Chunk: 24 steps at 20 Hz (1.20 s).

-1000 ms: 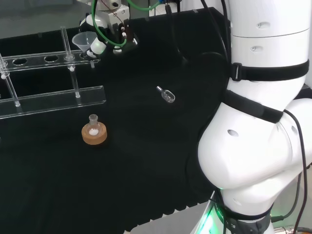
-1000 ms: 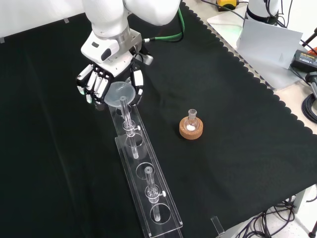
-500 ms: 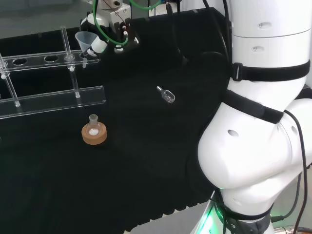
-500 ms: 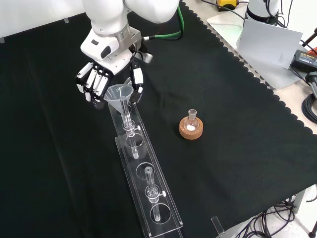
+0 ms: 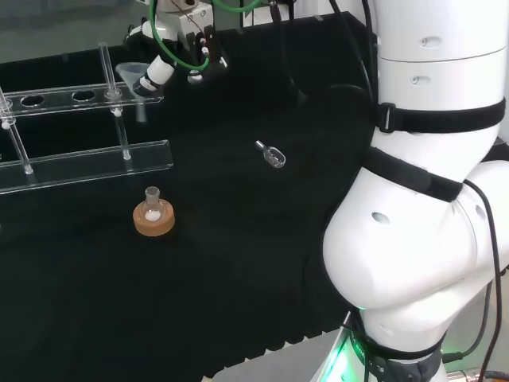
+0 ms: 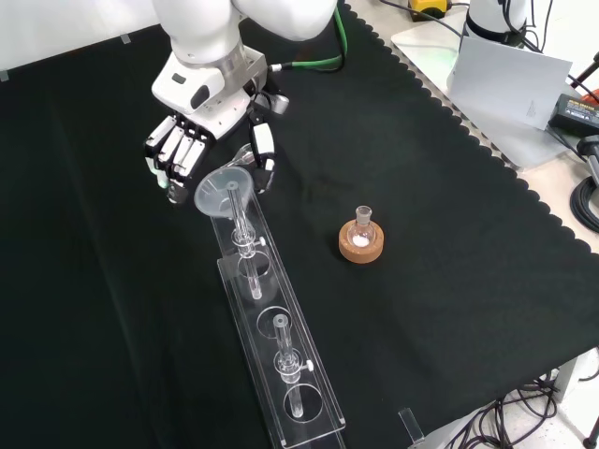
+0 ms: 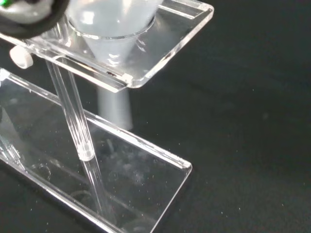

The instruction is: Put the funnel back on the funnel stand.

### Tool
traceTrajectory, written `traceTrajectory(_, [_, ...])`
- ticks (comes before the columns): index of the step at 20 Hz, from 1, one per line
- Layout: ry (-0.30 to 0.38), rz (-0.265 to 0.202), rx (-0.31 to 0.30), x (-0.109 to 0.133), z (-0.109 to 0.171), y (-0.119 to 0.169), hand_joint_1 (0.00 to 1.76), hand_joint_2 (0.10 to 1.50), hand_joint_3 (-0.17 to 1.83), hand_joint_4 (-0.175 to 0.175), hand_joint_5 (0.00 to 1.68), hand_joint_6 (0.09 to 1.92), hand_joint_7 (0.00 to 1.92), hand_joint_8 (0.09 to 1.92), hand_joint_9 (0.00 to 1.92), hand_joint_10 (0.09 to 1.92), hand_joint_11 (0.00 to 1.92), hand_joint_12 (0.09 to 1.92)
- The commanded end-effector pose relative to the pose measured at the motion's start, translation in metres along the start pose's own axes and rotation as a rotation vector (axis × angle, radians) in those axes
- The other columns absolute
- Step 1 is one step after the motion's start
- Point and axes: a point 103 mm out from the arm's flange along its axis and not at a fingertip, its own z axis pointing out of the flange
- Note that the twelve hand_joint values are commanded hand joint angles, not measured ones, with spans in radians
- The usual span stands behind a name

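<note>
The clear funnel (image 5: pixel 134 76) sits in the end hole of the clear acrylic funnel stand (image 5: pixel 75 100). In the wrist view its cone (image 7: pixel 114 30) fills the hole in the upper shelf (image 7: pixel 176 28) and its stem hangs down toward the base plate (image 7: pixel 146 171). Seen from the front, the funnel (image 6: pixel 223 190) stands upright at the stand's far end (image 6: pixel 281 374). The hand (image 6: pixel 202 120) hovers just beyond it, open, with its fingers (image 6: pixel 174 157) on one side and the thumb on the other, apart from the rim. From the head camera, the hand (image 5: pixel 180 52) is right of the funnel.
A small round flask with white powder rests on a cork ring (image 5: pixel 153 216) (image 6: pixel 361 239) on the cloth near the stand. A small clear scoop (image 5: pixel 272 155) lies mid-bench. The arm's white links (image 5: pixel 421 183) take up the head view's right. The stand's other holes (image 6: pixel 301 402) hold nothing.
The funnel has sunk from the fingers into the stand's end hole. The hand has let go of it.
</note>
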Motion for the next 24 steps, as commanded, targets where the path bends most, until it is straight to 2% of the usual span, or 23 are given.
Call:
traceTrajectory(1, [-0.013,-0.008,0.016,0.001,-0.002,-0.007,0.63,0.58,0.38,-0.027,0.28,0.09,0.41,0.50,0.19,0.77,0.00,1.16])
traceTrajectory(11, [-0.045,-0.010,-0.051,0.013,-0.029,-0.025,0.61,0.59,0.36,-0.028,0.26,0.09,0.37,0.51,0.16,0.78,0.00,1.13])
traceTrajectory(24, [-0.064,0.046,-0.142,0.029,-0.072,-0.098,0.61,0.59,0.35,-0.029,0.26,0.09,0.36,0.52,0.15,0.78,0.00,1.12])
